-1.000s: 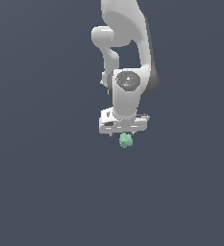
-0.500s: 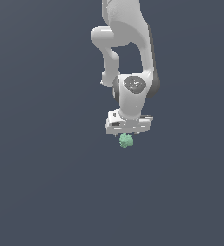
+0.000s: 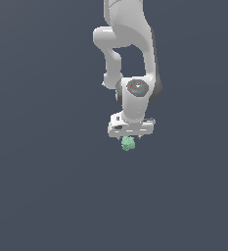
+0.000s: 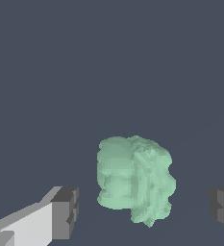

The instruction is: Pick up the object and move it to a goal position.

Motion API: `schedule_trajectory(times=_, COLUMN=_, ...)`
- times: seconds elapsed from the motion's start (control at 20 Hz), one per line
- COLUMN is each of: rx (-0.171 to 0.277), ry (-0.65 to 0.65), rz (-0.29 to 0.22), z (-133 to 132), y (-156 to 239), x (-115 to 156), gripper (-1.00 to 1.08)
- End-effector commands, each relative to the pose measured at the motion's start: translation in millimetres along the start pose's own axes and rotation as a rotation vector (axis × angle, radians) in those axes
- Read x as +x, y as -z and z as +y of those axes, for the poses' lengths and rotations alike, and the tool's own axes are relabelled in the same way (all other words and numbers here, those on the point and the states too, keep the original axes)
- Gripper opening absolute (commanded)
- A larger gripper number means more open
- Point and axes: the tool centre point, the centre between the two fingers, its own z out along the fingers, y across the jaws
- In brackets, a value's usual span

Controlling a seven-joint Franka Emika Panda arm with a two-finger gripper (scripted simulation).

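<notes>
The object [image 3: 128, 143] is a small lumpy mint-green blob lying just under the white hand of the arm in the exterior view. My gripper [image 3: 128, 138] hangs straight above it, pointing down. In the wrist view the object [image 4: 135, 180] sits between the two dark fingertips [image 4: 65, 211], with a visible gap on each side. The gripper [image 4: 144, 211] is open and straddles the blob without touching it. The second fingertip shows only partly at the picture's edge.
A plain dark grey-blue surface [image 3: 47, 186] fills the background all around. The white arm [image 3: 130, 44] rises from the hand toward the top of the exterior view. No other objects show.
The hand has sunk a little and shifted slightly toward the exterior view's right, settling over the blob. The blob has stayed where it was.
</notes>
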Motion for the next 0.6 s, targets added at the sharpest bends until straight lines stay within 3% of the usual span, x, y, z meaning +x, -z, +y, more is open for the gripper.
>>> schedule_trajectory(times=0.0, rx=0.0, ry=0.0, rz=-0.001, z=-0.1, y=-7.7, x=-0.6, gripper=1.0)
schedule_trajectory(times=0.55, rx=0.0, ry=-0.001, rz=0.001, z=-0.3, y=-45.7, x=-0.8, gripper=1.0)
